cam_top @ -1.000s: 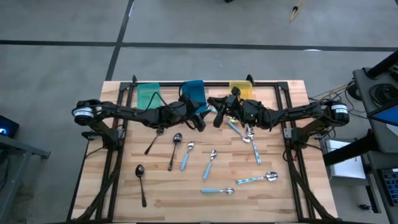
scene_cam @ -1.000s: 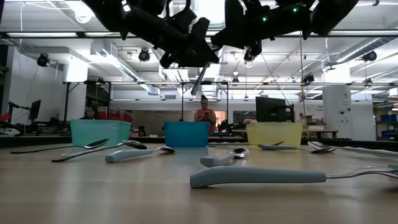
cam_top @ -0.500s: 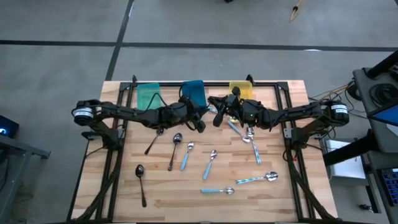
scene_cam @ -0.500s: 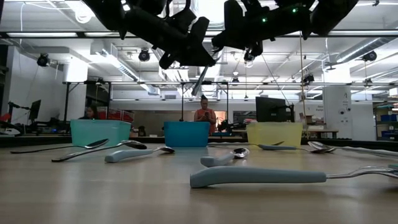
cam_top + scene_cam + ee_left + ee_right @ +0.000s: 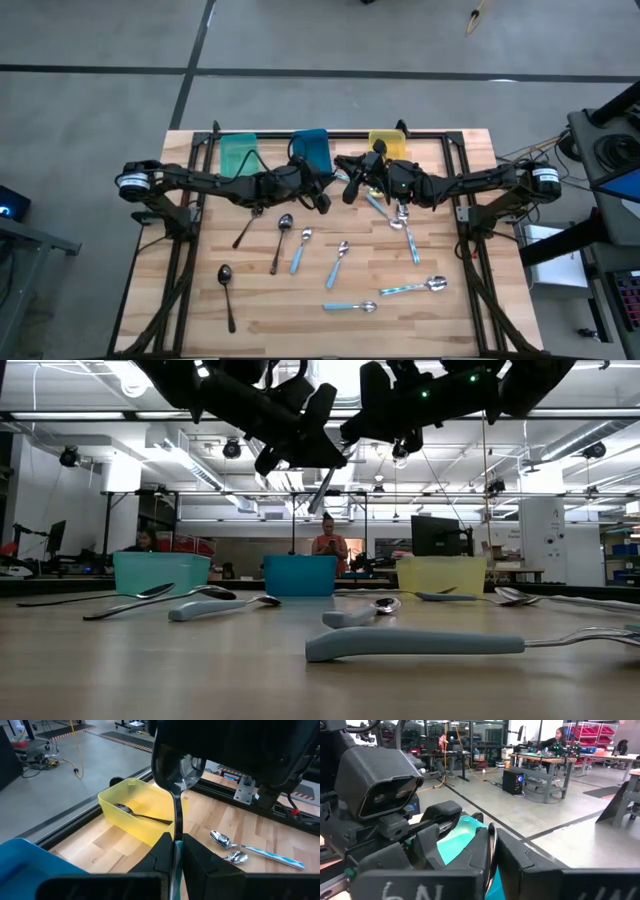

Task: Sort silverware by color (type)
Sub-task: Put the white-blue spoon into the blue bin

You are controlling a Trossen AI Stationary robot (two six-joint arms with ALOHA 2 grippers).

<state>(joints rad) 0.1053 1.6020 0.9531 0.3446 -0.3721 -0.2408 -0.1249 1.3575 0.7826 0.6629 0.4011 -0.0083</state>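
Mid-air handover above the table: left gripper (image 5: pixel 174 851) has just clamped the blue-handled spoon (image 5: pixel 176 795) between its jaws, right gripper (image 5: pixel 491 851) still pinching its other end, starting to loosen, so release looks imminent.

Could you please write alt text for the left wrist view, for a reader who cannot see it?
The left gripper is shut on a blue-handled spoon, which the right gripper also holds above a wooden table. Behind sits a yellow bin containing one dark spoon; two blue-handled spoons lie nearby.
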